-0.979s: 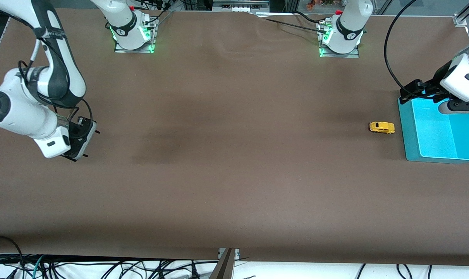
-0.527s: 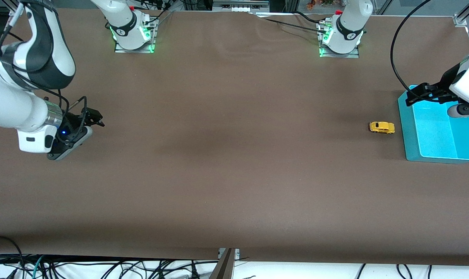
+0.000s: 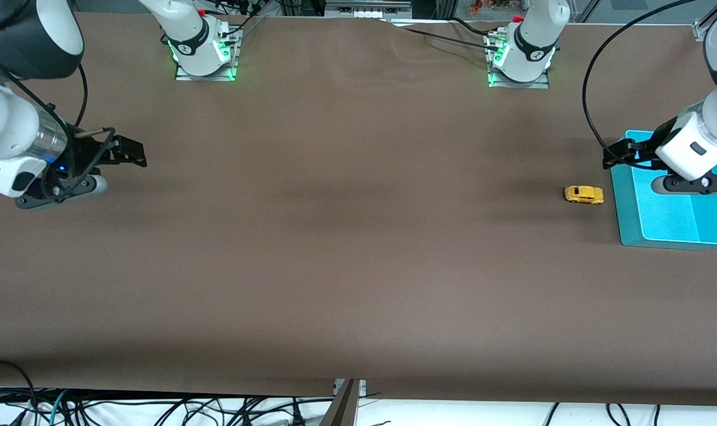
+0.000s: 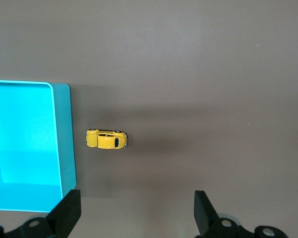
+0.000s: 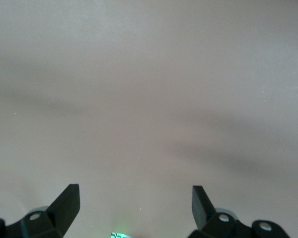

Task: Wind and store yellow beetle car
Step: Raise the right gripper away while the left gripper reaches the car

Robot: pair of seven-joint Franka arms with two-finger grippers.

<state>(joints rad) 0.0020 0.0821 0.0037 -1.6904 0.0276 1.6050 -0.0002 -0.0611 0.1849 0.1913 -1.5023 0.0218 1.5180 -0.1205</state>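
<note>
The yellow beetle car [image 3: 584,194] stands on the brown table just beside the rim of a teal tray [image 3: 626,207], toward the left arm's end. My left gripper [image 3: 619,155] hangs open over the tray's corner and the table next to it, apart from the car. In the left wrist view the car [image 4: 106,139] lies by the tray wall [image 4: 64,134], ahead of the open left gripper [image 4: 136,213]. My right gripper [image 3: 128,151] is open and empty over bare table at the right arm's end; the right wrist view shows only table between its fingers [image 5: 64,203].
The two arm bases [image 3: 204,56] [image 3: 519,62] stand along the table's edge farthest from the front camera. Cables hang below the table's nearest edge [image 3: 346,387]. The tray holds nothing that I can see.
The right arm has swung and its gripper has shifted toward the bases' side of the table. The left gripper has moved a little from over the tray toward the car. The car has not moved.
</note>
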